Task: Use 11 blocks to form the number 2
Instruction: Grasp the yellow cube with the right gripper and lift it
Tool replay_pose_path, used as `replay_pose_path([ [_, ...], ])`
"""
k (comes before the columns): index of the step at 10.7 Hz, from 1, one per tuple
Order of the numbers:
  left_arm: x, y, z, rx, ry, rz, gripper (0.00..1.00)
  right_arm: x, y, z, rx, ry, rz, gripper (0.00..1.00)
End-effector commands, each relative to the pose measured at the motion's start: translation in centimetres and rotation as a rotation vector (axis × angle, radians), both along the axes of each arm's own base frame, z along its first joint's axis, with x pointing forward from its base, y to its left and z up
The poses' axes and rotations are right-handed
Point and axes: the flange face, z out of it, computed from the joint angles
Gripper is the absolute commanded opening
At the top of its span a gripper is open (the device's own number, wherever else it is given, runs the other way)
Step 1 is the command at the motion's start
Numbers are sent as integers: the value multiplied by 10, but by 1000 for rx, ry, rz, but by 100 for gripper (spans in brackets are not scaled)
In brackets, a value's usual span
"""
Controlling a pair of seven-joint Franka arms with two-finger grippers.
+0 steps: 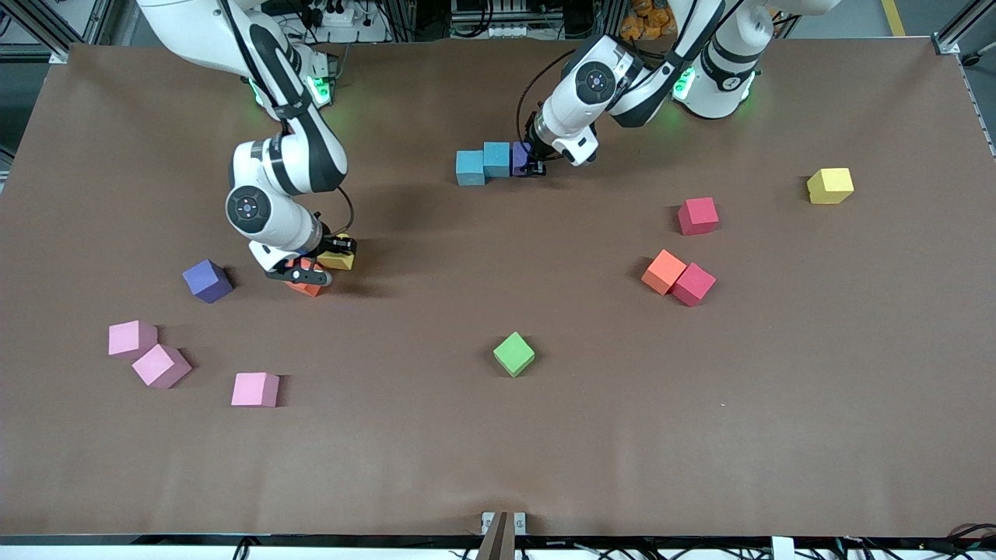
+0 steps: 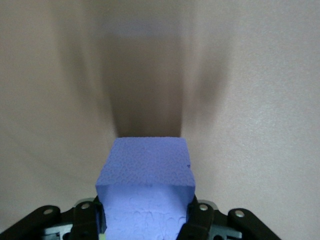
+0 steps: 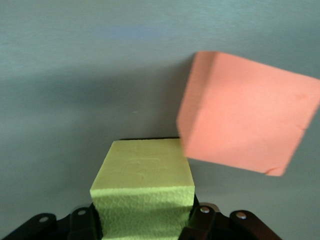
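The left gripper has its fingers clamped on a purple block, set beside two light blue blocks, likely starting the numeral's row; the right gripper grips a yellow block touching an orange block, seemingly for lifting.

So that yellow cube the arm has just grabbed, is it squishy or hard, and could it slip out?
The yellow block looks like matte foam with a pebbled face, so probably light and slightly squashy. The right gripper is shut on two flat sides, so slipping seems unlikely. Flat faces mean it shouldn't roll; the orange block beside it might get nudged.
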Motion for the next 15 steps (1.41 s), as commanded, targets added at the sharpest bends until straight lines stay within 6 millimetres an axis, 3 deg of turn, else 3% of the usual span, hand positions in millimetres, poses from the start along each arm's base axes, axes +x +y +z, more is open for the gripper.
replay_pose_path([
  [1,-6,-3,-3,-9,4,18,26,6,26,21,41,-33,23,27],
  [5,-8,-3,-8,-7,15,16,31,11,63,43,75,-84,40,27],
  [8,-10,-5,-10,-6,20,8,40,10,109,64,100,-115,15,27],
  [9,-10,-6,-9,-8,18,9,46,6,122,66,102,-120,23,27],
  [14,-8,-8,-9,-14,14,-7,48,-8,169,77,118,-163,-16,26],
  [15,-7,-8,-9,-16,12,-8,53,-10,175,78,119,-163,-22,26],
])
